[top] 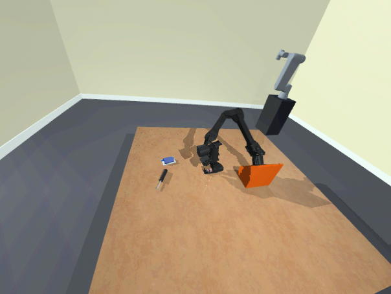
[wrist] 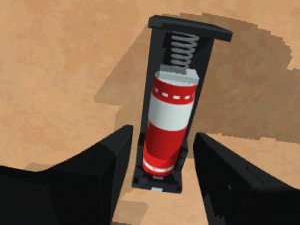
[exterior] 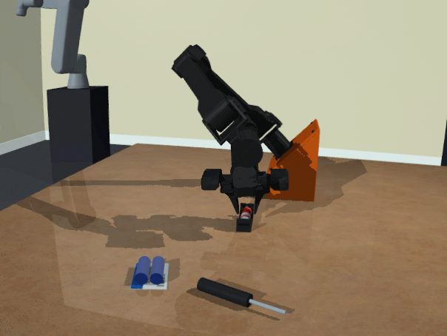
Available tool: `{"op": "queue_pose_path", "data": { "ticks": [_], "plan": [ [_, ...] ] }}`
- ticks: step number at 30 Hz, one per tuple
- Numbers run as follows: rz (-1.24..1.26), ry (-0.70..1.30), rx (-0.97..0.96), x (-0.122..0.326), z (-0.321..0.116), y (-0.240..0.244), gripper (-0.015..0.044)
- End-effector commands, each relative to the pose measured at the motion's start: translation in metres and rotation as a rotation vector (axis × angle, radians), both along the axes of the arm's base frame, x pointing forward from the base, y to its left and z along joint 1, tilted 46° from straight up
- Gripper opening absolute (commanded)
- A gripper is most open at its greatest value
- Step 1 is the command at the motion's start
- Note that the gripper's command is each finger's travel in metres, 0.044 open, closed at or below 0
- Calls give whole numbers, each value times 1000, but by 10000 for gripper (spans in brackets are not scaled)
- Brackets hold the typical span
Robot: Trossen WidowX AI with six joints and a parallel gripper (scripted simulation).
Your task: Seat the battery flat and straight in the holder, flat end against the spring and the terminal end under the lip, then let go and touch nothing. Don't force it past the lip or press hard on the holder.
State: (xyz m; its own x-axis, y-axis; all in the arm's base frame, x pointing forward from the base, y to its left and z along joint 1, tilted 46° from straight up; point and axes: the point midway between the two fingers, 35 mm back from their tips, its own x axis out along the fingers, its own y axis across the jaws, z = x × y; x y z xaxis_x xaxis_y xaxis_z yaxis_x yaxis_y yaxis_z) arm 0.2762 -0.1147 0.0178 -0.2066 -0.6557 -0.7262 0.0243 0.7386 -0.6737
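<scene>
The red and white battery (exterior: 246,213) (wrist: 171,116) lies lengthwise in the black holder (exterior: 243,225) (wrist: 191,27). Its flat end meets the light plate on the spring (wrist: 183,49), which shows several coils. Its terminal end is at the holder's low end, by the lip; whether it is fully under the lip and quite flat I cannot tell. My gripper (exterior: 246,212) (wrist: 163,136) is open, with one finger on each side of the holder near the terminal end. In the wrist view a gap shows between each finger and the battery.
Two blue cylinders (exterior: 143,270) (exterior: 157,270) lie on a white and blue card (exterior: 165,281). A black-handled screwdriver (top: 163,175) (exterior: 225,291) lies near them. The orange wedge (top: 260,175) (exterior: 296,177) stands at my arm's base. A grey arm (top: 287,71) stands on a black pedestal beyond the table.
</scene>
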Motion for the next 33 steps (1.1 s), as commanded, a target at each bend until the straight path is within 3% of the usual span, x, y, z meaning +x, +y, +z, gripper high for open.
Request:
{"op": "queue_pose_path", "data": {
  "ticks": [1,10,33],
  "plan": [
    [0,-2,1,1,4,4,222],
    [-1,-8,5,4,51,55,440],
    [-1,-8,5,4,51,56,440]
  ]
}}
